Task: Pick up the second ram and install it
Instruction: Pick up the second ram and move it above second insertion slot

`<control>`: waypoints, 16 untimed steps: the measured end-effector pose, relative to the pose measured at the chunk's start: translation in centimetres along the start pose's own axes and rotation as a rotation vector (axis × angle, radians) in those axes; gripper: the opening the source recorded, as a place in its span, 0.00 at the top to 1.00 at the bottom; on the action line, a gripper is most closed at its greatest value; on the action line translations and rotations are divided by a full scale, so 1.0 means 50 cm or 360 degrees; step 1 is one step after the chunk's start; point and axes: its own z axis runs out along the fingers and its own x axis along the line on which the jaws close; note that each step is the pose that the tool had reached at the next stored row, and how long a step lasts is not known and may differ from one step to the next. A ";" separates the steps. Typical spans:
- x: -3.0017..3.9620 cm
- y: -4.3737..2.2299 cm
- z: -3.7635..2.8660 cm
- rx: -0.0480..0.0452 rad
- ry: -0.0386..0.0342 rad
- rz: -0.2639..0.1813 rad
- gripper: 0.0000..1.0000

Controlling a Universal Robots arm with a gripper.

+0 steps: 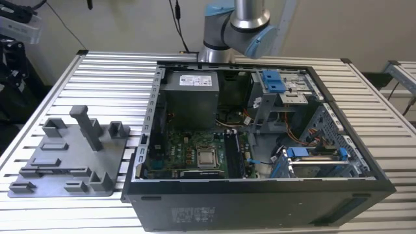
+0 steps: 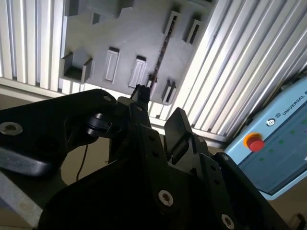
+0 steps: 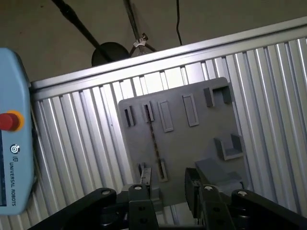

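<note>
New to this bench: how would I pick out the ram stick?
On the ribbed metal table lies a grey holder plate. Along its long groove the ram stands on edge, a thin dark strip, unlike the empty rectangular pockets beside it.

Table [image 1: 110, 68]: top of parallel ribbed aluminium slats, silver, with black caps at the far corners; seen in both wrist views [image 3: 283, 96] [image 2: 240, 57], where the slats throw bright streaks of reflected light.

Second table [image 1: 400, 73]: same slatted make, standing apart beyond the first table's edge at the exterior view's right.

Wall [image 1: 130, 24]: plain, pale cream, evenly lit, behind the table's far edge.

Cables [image 1: 175, 19]: dark, hanging down the wall.

Dark equipment [image 1: 13, 73]: past the table's edge at the exterior view's left; kind not discernible.

Floor [image 3: 48, 48]: dull grey-brown, matt.

Stand base [image 3: 111, 51]: round, black, on the floor near the table's edge, with a slanting black pole [image 3: 76, 21].
</note>
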 end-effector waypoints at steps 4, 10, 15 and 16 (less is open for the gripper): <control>0.000 0.000 0.000 0.0001 0.0002 0.0000 0.58; 0.000 0.000 0.005 0.0001 0.0003 0.0000 0.58; 0.000 0.000 0.017 0.0001 0.0004 0.0000 0.58; 0.000 0.000 0.020 0.0001 0.0005 0.0000 0.58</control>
